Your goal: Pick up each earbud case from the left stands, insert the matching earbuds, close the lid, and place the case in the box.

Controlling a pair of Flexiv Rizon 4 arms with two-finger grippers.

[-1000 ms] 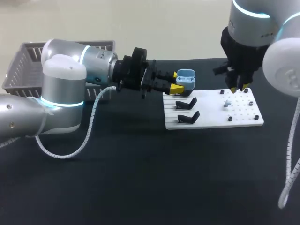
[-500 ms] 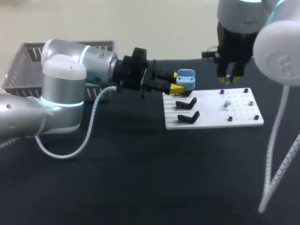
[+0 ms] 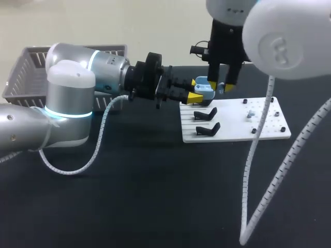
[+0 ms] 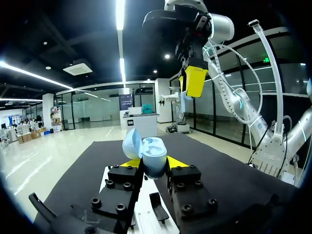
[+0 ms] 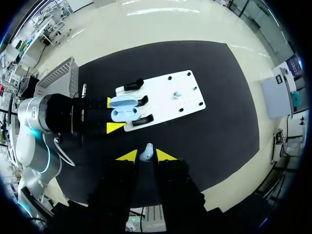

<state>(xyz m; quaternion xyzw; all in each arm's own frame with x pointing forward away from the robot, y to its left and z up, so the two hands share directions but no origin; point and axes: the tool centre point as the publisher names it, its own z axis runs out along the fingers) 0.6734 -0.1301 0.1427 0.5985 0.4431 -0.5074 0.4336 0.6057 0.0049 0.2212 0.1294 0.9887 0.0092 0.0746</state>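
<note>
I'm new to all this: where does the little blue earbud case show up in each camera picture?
Head view: earbud case by the white board's far left corner, between the left hand's yellow fingertips.
Left wrist view: case, lid open, between those fingertips.
Right wrist view: case ahead of the right hand and its earbud, between the same fingertips.
Shared landmark: those yellow fingertips.

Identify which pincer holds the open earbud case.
The left pincer: its yellow tips clamp the open pale blue case from both sides. The right pincer grips only a small white earbud.
</note>
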